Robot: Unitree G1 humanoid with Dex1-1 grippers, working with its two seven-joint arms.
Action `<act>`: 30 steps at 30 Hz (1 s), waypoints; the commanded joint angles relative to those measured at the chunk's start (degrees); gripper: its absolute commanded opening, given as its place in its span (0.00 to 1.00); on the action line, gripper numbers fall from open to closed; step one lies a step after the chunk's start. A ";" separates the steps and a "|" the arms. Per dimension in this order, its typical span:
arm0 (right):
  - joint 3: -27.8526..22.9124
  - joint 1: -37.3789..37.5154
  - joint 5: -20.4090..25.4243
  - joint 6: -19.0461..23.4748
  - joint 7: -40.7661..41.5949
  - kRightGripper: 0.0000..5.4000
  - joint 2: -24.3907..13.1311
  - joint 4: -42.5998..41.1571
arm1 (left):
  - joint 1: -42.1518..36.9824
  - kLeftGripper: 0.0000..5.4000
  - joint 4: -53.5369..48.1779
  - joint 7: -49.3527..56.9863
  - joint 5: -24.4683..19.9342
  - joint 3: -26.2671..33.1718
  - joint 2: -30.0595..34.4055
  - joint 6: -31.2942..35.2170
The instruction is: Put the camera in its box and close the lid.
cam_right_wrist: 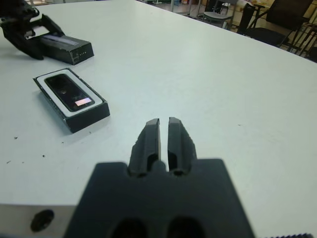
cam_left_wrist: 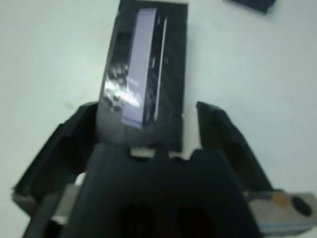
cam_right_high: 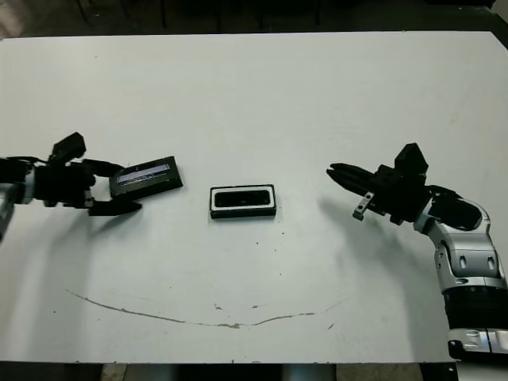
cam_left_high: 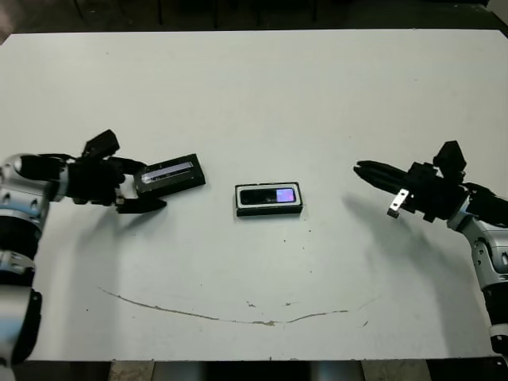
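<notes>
1 step remains: I see the camera (cam_left_high: 268,196) seated in the box (cam_left_high: 268,210) at centre. My left gripper (cam_left_high: 141,193) straddles the lid (cam_left_high: 168,174), jaws spread (not yet clamped); I should squeeze squarely, lift level. Right gripper (cam_right_wrist: 164,140) is closed, empty.

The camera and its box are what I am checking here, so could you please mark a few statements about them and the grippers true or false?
1. The camera lies inside the box. True.
2. The lid already covers the box. False: it lies apart from the box, toward the robot's left, and the box is uncovered.
3. The left gripper has its jaws open around one end of the lid. True.
4. The right gripper holds the camera. False: its jaws are shut on nothing, well away from the box.
5. The camera's screen faces down. False: its lit screen faces up.
</notes>
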 commanded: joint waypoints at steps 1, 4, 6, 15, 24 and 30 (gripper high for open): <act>0.21 0.76 -0.78 -0.13 -0.21 0.00 -0.36 0.17 | 4.93 0.61 1.99 1.32 2.29 -2.38 -2.83 -0.39; 0.22 0.89 -0.97 0.59 -0.60 0.00 -0.70 -0.14 | 5.27 0.53 2.94 2.00 2.25 -2.58 -3.44 0.19; 0.08 1.09 -1.11 -0.09 -0.67 0.00 -0.70 -0.22 | 5.67 0.53 2.86 3.02 2.25 -2.48 -3.49 0.93; 0.25 1.44 -0.66 1.21 -0.55 0.00 -0.44 -0.87 | 9.41 0.53 -1.81 5.99 -1.31 0.81 -2.41 0.73; 0.44 1.44 -0.62 0.37 -0.37 0.00 0.36 -0.27 | 14.39 0.53 -20.55 7.71 -7.06 5.55 0.31 4.65; 0.52 1.24 -0.83 -1.00 0.01 0.00 0.72 0.56 | 13.81 0.53 -28.23 7.79 -11.10 8.12 1.47 11.43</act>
